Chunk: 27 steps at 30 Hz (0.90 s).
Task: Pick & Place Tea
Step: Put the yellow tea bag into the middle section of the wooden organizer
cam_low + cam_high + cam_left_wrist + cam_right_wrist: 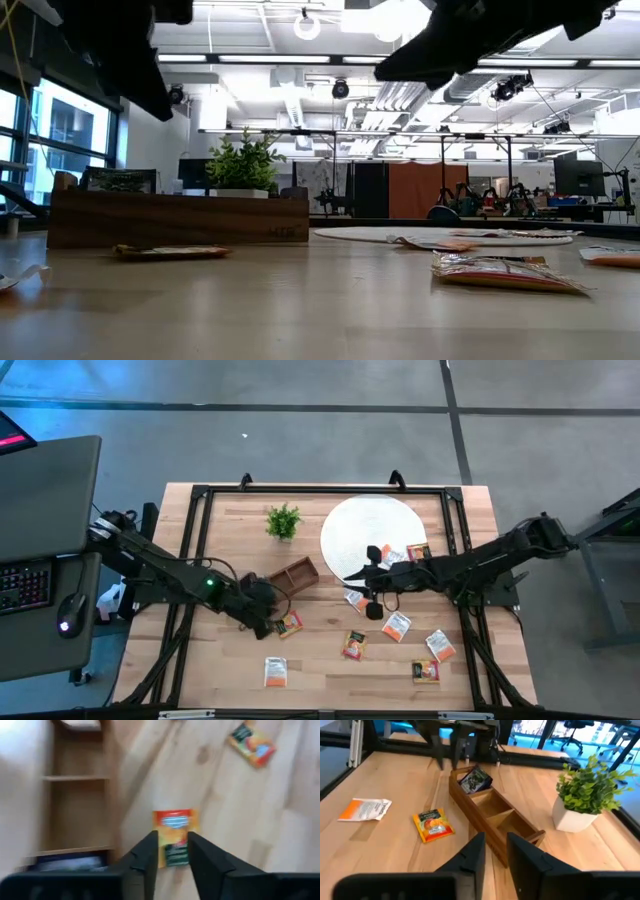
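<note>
We find the tea sachets [397, 626] flat and small, mostly orange-and-white, scattered over the table [320, 685] in front of the white disc [352, 525], with 2 or 3 lying on the disc itself. One sachet [174, 836], orange with a dark lower band, lies just beyond the left gripper [172, 854], whose fingers stand slightly parted and hold nothing. The right gripper [495, 854] hangs near the disc's edge, fingers a little apart and empty.

Both wrist views show a dark sachet [475, 779] already in the end compartment of the wooden tray [492, 812], beside the plant [585, 792]. The low view shows sachets edge-on [505, 272], their print unreadable, and both arms cut off at the top.
</note>
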Tool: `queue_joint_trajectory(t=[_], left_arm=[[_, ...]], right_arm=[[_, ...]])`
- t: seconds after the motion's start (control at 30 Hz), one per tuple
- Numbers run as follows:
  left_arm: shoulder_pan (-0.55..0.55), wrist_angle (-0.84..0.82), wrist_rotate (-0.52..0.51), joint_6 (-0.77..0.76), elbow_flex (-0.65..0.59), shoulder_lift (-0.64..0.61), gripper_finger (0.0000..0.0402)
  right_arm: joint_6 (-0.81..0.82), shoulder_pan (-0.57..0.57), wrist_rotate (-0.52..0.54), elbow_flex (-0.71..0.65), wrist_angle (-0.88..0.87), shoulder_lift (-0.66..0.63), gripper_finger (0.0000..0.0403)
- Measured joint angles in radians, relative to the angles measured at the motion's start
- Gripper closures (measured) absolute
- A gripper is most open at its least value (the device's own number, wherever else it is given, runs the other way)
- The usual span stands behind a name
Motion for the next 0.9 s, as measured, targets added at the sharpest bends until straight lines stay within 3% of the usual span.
queue_joint_trajectory(t=[0.17,0.37,0.5,0.9], left_arm=[[-0.001,0.131,0.054,-0.143,0.000,0.103,0.0260],[-0.001,0.112,0.121,-0.280,-0.003,0.231,0.0257],[-0.001,0.123,0.145,-0.292,-0.002,0.288,0.0257],[-0.001,0.088,0.152,-0.272,0.005,0.360,0.0257]], right_arm=[[-0.003,-0.001,0.004,0.011,-0.002,0.076,0.0285],[-0.009,-0.026,-0.022,0.011,0.037,0.118,0.0263],[-0.024,-0.039,-0.110,0.012,0.065,0.132,0.0261],[-0.026,-0.039,-0.134,0.011,0.088,0.132,0.0261]])
